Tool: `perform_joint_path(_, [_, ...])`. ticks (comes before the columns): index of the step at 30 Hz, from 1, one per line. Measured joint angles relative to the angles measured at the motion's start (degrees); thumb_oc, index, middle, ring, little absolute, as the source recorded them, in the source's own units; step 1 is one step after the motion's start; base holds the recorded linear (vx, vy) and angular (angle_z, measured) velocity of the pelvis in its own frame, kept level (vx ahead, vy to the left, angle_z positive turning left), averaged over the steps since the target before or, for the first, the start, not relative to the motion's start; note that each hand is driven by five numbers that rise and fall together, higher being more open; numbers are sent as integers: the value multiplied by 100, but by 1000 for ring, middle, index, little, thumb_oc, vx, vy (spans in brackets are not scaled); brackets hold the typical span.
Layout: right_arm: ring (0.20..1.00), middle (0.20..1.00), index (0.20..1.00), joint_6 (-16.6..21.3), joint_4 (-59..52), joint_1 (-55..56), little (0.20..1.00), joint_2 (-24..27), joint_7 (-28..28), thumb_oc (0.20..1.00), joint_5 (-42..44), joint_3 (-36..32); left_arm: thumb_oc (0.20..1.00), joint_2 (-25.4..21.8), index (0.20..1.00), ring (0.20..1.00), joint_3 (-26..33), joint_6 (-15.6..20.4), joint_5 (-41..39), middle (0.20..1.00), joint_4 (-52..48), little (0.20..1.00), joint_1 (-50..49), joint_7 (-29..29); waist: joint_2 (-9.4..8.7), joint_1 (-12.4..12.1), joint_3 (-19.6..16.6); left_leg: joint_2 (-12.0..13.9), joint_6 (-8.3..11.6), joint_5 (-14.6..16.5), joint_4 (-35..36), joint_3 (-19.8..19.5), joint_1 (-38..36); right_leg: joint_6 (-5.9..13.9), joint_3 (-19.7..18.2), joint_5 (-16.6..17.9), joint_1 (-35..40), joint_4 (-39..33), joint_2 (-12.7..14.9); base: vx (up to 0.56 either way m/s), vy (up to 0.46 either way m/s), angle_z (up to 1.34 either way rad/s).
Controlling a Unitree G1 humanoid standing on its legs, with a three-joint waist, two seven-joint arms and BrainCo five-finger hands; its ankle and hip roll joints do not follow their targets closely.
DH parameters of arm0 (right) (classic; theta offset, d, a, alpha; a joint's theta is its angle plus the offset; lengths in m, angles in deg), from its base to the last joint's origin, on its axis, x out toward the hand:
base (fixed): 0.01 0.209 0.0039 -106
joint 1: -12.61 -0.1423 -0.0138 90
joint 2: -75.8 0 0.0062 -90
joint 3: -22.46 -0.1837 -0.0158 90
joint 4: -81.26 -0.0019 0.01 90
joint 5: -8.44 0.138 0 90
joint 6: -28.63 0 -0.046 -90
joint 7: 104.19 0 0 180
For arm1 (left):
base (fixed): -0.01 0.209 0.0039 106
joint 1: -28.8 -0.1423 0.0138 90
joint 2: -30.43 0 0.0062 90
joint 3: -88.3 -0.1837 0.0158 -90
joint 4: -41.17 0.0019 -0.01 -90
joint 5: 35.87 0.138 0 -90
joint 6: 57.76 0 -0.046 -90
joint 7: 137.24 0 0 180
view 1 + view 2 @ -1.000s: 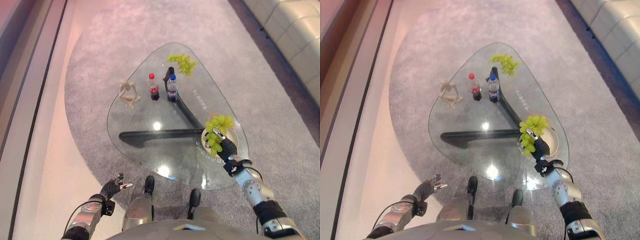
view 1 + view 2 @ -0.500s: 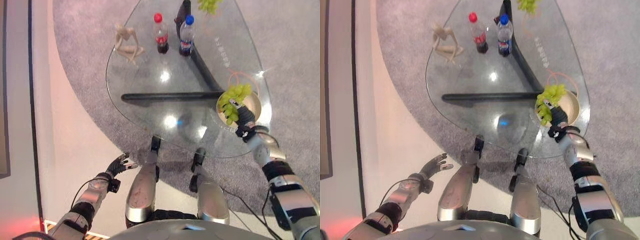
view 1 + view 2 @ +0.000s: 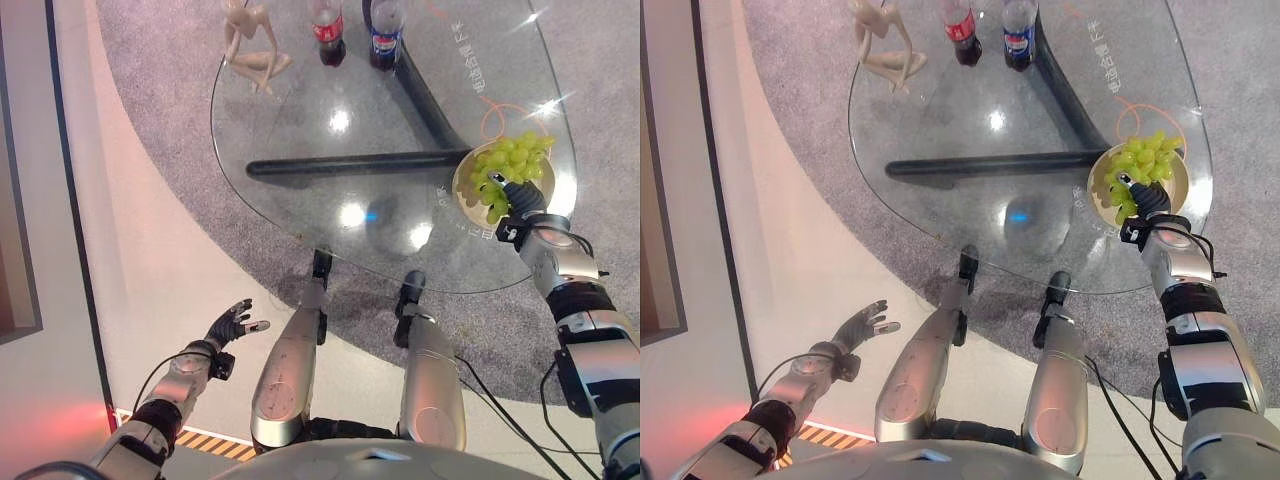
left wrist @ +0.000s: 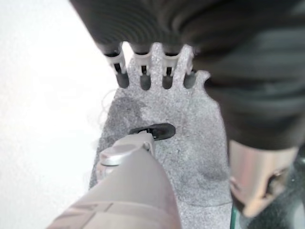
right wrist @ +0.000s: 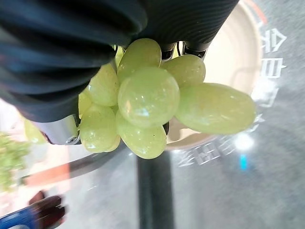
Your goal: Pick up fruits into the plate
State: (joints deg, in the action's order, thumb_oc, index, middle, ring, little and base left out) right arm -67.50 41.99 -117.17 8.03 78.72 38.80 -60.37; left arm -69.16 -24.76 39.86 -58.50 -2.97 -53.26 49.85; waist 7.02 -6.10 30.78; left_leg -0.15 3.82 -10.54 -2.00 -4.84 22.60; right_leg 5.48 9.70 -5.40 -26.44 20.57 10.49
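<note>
Right hand: the right hand [image 3: 520,196] is seen at the near edge of the plate [image 3: 462,182], its fingers curled round a bunch of green grapes [image 3: 508,163]; in the right wrist view the grapes [image 5: 152,98] are pressed against the dark cover, and the fingertips are hidden behind them.
Grapes: the bunch is held over the plate, part of it spread across the plate's inside; whether it rests on the plate cannot be told.
Plate: a beige round plate is placed on the glass surface [image 3: 330,180], near the surface's right edge, just beside an orange ring mark [image 3: 492,120].
Left hand: the left hand [image 3: 232,324] is held low over the pale floor [image 3: 150,250], well apart from the surface, its fingers relaxed and spread, nothing in it; in the left wrist view the fingers [image 4: 143,71] are seen straight over the grey carpet [image 4: 190,143].
Surface: a rounded triangular glass top is carried on a dark base [image 3: 350,165] seen through it.
Far side: two bottles, one with a red label [image 3: 328,22] and one with a blue label [image 3: 386,25], are stood close together; a pale figurine [image 3: 250,40] is set to their left, apart from them.
</note>
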Motion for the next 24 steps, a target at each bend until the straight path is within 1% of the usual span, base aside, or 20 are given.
perform_joint_path(4, [200,200,200,-43,282,-143,200,60,89,200,-259,41,1000,-8,1000,1000,-108,10,-63,1000,-67,1000,14,-1,5,0,0,3,3,-1,-102,11,186,-14,-51,-63,-255,197,5,-6,1,-1])
perform_joint_path(7, [200,200,200,-163,362,-252,200,141,121,200,-588,191,1000,-9,1000,1000,-156,4,-102,1000,-129,1000,29,-5,14,-7,-1,3,7,-10,-189,45,356,-34,-119,-74,-483,355,4,-24,-8,-6])
perform_joint_path(8, [241,241,241,-206,377,-269,241,141,153,241,-674,246,1000,-10,1000,1000,-156,4,-103,1000,-155,1000,34,-13,21,-7,-1,8,9,-23,-193,49,379,-37,-126,-76,-522,374,0,-38,-8,-2])
perform_joint_path(9, [523,523,523,-231,476,-324,523,144,189,523,-750,333,1000,-10,1000,1000,-170,5,-105,1000,-196,1000,49,-28,41,-1,6,10,11,-29,-217,46,409,-43,-126,-80,-554,407,1,-36,-5,-1])
perform_joint_path(10, [868,868,868,-241,514,-344,868,144,197,868,-757,367,1000,-9,1000,1000,-181,5,-106,1000,-204,1000,63,-31,47,-4,8,9,11,-29,-229,46,420,-47,-128,-82,-566,421,2,-40,3,1])
perform_joint_path(11, [1000,1000,1000,-261,547,-360,1000,141,205,1000,-820,431,1000,-9,1000,1000,-199,3,-106,1000,-211,1000,110,-35,56,-12,4,10,11,-29,-240,45,446,-60,-135,-92,-606,456,3,-41,2,1])
perform_joint_path(15, [1000,1000,1000,-267,564,-381,1000,139,281,1000,-919,490,1000,-9,1000,1000,-199,2,-128,1000,-231,1000,190,-41,79,-13,7,13,1,-37,-253,45,540,-80,-145,-103,-723,530,4,-39,1,0])
perform_joint_path(24, [1000,1000,1000,-269,591,-396,1000,138,319,1000,-905,494,1000,-9,1000,1000,-207,-10,-294,1000,-238,1000,262,-18,86,0,7,14,8,-46,-252,41,548,-92,-144,-77,-731,532,2,-48,11,0])
